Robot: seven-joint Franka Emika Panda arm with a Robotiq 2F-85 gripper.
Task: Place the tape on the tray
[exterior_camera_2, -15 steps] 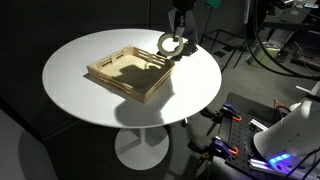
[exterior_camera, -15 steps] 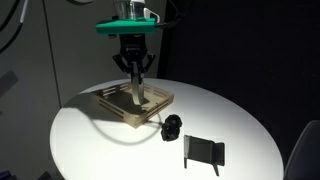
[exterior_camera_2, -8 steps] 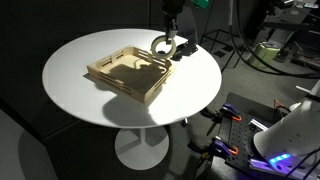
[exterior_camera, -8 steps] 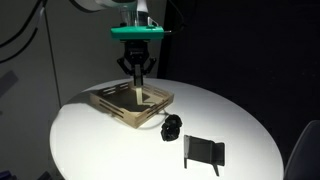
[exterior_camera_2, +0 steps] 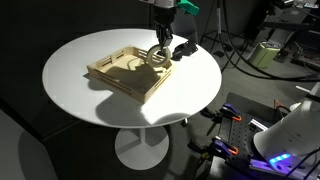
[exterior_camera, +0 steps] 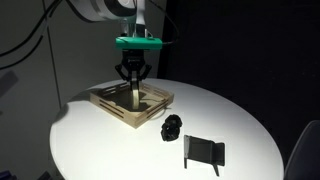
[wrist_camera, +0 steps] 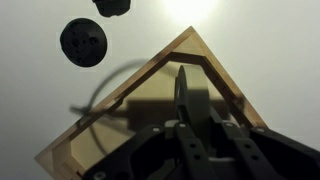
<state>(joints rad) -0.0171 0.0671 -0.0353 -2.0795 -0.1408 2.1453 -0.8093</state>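
The gripper is clamped on the tape, which hangs upright on its edge over the tray. In an exterior view the tape sits at the tray's 2 o'clock corner, close to the low wall. The wrist view shows the tape edge-on above the gripper, inside the tray's pointed corner. I cannot tell whether its lower edge touches the floor yet.

The main risk is in the release. A thin ring let go on its edge may roll or tip. So near the corner, it could end up straddling the wall, or hop over it onto the table toward the black lumpy object, which lies at 4 o'clock from the tray. Opening while the tape is still high would make a bounce more likely. Pressing further down risks jamming the ring against the wood or nudging the tray.

Compared with a second ago, the arm has come lower and the tape has shifted from beside the corner to inside it. The tray, the lump and the black angular stand have not moved.
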